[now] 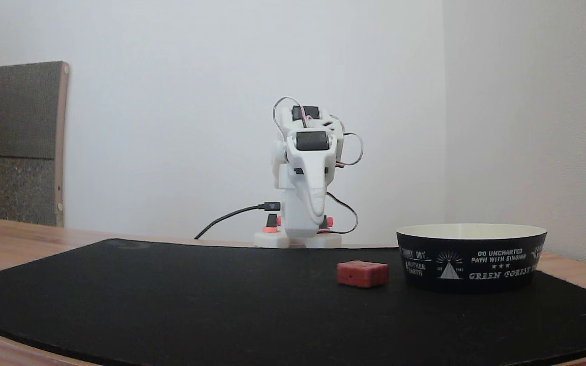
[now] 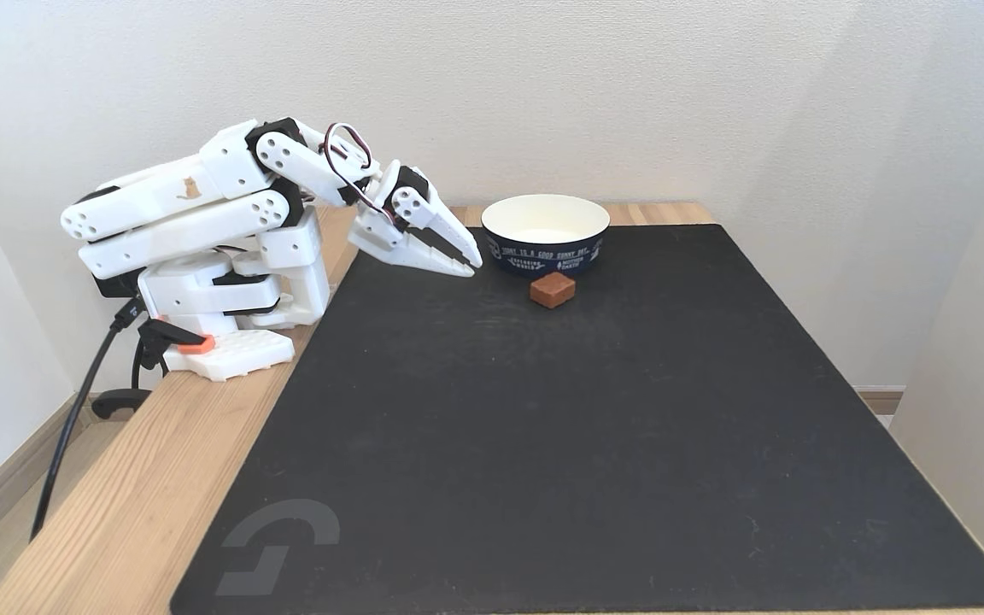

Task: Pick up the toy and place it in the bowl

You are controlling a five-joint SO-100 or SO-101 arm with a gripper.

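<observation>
Closest to you in the low fixed view is the black mat [image 1: 171,300], spread over the wooden table [image 1: 13,239] and taking up most of its top. On the mat lies the toy [image 1: 362,273], a small red block resting flat, free of any grip. Just to its right in that view sits the bowl [image 1: 471,259], black outside with white lettering and a tent emblem, cream inside; a narrow strip of mat seems to separate the two, though from this low angle you cannot be sure of the gap.

Look at the higher fixed view and you get the same pair from the side: the toy [image 2: 553,290] sits on the mat [image 2: 543,444] directly in front of the bowl [image 2: 545,232], very near its wall, toward the far edge of the table [image 2: 142,478].

Farther back you find the arm, white, folded low over its base at the table's edge. Your gripper [image 2: 468,261] hangs above the mat, pointing downward toward the bowl and well short of the toy, with nothing in it. Its jaws lie close together, tips nearly meeting. In the low view the gripper [image 1: 317,219] points down in front of the base.
</observation>
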